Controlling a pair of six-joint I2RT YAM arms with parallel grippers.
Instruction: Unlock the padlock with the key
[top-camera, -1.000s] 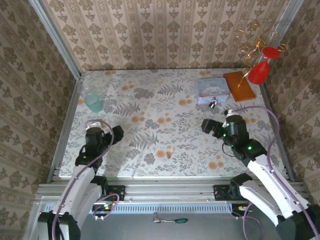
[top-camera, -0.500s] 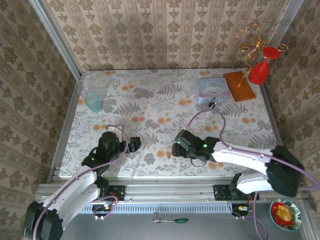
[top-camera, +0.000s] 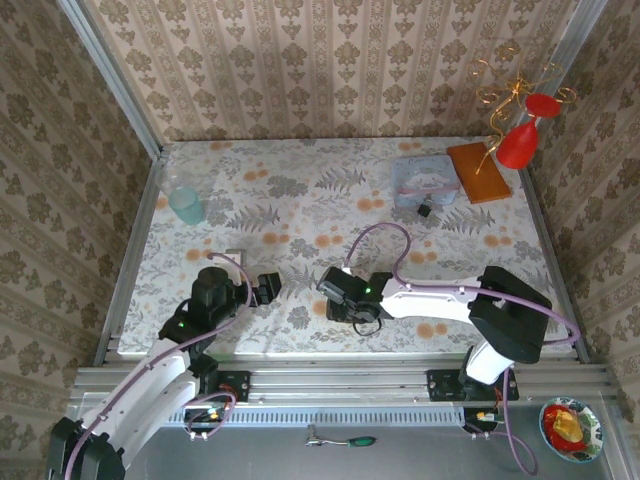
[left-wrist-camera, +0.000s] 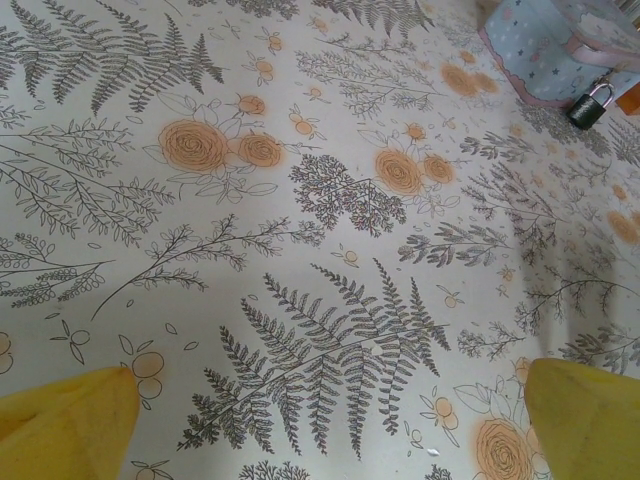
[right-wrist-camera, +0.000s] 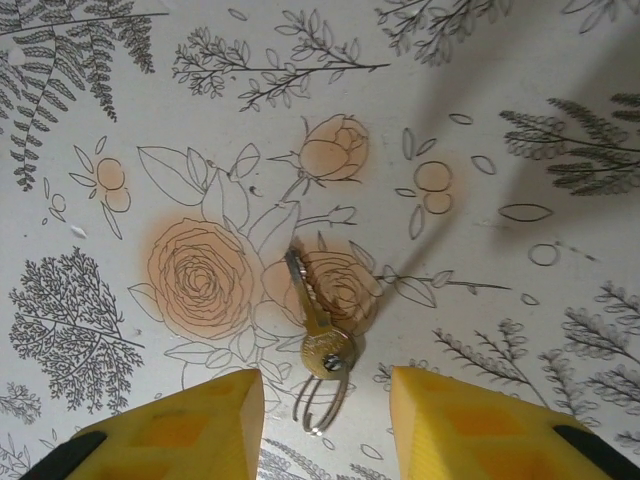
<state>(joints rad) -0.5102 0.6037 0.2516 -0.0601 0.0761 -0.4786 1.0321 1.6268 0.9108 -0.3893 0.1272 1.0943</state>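
Little is done so far: the tiny dark padlock with a silvery shackle (left-wrist-camera: 590, 103) sits, apparently locked, just beside the pale blue tin (left-wrist-camera: 540, 50), well apart from the small brass key (right-wrist-camera: 318, 330) lying flat on the floral worktop (right-wrist-camera: 520, 120). The right hand (right-wrist-camera: 325, 395) hovers open astride the key, not gripping, and the left hand (left-wrist-camera: 330, 400) is open and empty — pickup, insertion and turning all remain.

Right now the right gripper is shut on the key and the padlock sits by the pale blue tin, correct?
Not shut: the right wrist view shows the right gripper open, the key lying loose on the table. The padlock does sit by the pale blue tin.
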